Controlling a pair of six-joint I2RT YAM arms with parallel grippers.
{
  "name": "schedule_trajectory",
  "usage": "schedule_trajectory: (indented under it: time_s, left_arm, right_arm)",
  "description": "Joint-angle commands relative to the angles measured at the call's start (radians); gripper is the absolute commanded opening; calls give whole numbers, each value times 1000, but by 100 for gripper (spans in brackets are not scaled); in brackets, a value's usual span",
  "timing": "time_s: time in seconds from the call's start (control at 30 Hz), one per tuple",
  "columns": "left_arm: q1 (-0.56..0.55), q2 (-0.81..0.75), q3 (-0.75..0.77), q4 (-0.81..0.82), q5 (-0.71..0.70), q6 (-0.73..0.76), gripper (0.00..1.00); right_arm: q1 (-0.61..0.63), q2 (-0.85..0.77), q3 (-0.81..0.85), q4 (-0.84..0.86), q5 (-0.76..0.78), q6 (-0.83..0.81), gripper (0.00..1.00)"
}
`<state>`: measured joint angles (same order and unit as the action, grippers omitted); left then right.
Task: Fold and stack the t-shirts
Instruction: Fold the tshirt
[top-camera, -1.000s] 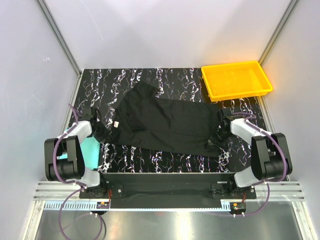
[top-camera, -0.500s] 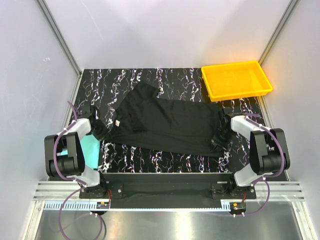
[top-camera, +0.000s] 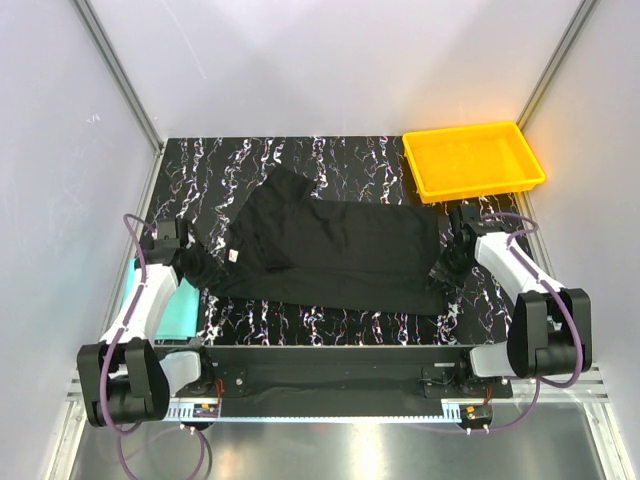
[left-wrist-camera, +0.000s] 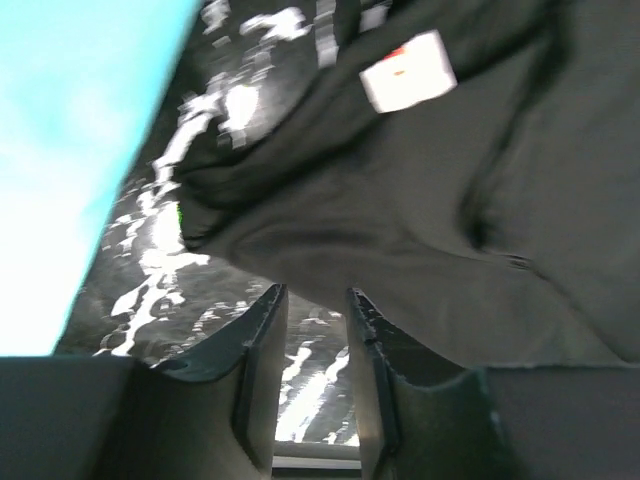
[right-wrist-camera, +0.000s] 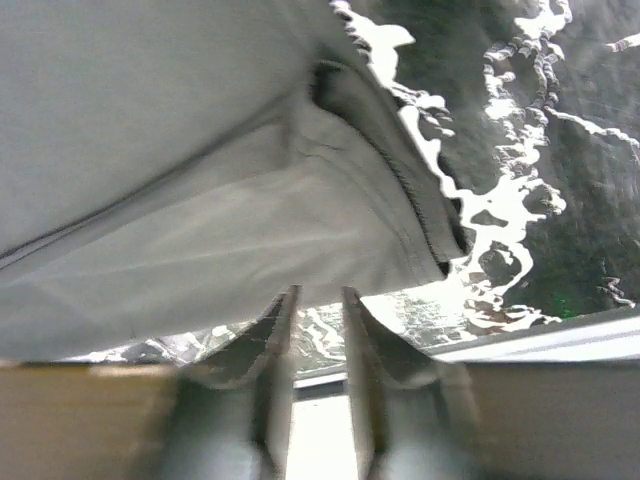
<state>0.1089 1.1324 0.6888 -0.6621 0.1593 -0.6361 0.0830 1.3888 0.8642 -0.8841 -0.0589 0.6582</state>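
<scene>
Open marble table (top-camera: 230, 165) behind the black shirt (top-camera: 340, 250); yellow tray (top-camera: 470, 160) blocks far-right corner.

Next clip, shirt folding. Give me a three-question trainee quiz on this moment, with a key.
1. True or false: the yellow tray holds a shirt.
2. Where does the teal t-shirt lie? A) to the left of the black t-shirt; B) in the tray; C) on top of the black t-shirt.
3. Is the left gripper or the right gripper clamped on cloth?
Key: 1 false. 2 A. 3 neither; both stand open, gripping nothing.
</scene>
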Motion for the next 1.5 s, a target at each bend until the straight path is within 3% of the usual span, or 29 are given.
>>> schedule_trajectory:
  time_s: [0.0, 0.1, 0.23, 0.33, 0.5, 0.63, 0.73, 0.87, 0.93, 1.0, 1.1, 1.23, 1.47]
  left_arm:
    - [-20, 12, 72, -4, 29, -22, 37]
    - [-26, 93, 68, 77, 84, -19, 38]
    - [-29, 210, 58, 127, 128, -34, 34]
    - [-26, 227, 9, 170, 76, -39, 34]
    - [-26, 237, -81, 174, 39, -66, 38]
    - [-54, 193, -155, 144, 31, -114, 38]
    - [-71, 77, -189, 96, 25, -140, 40]
    - [-74, -81, -146, 56, 48, -119, 51]
    - [-83, -114, -77, 39, 69, -71, 53]
    - [-104, -76, -31, 35, 97, -36, 54]
    - [-139, -51, -12, 116, 225, -30, 58]
    - [-213, 42, -61, 335, 328, -126, 52]
    - [-287, 217, -41, 449, 303, -231, 42]
  right_arm:
    - [0, -10, 58, 16, -62, -35, 33]
    - [-2, 45, 58, 59, -104, -35, 47]
    - [-11, 162, 45, 106, -95, -28, 47]
    - [-37, 200, 30, 116, -24, -37, 45]
    - [-170, 184, -39, 112, 34, -61, 45]
    - [-190, 152, -47, 105, 39, -71, 46]
    - [-190, 106, -33, 82, 9, -72, 47]
    - [-189, 10, -7, 50, -71, -112, 49]
    - [-189, -63, 13, 43, -113, -138, 55]
    - [-189, -102, 28, 43, -163, -152, 68]
    - [-183, -137, 62, 36, -222, -181, 74]
    - [-169, -129, 76, 31, -301, -189, 75]
    - [-163, -119, 70, 33, -323, -209, 78]
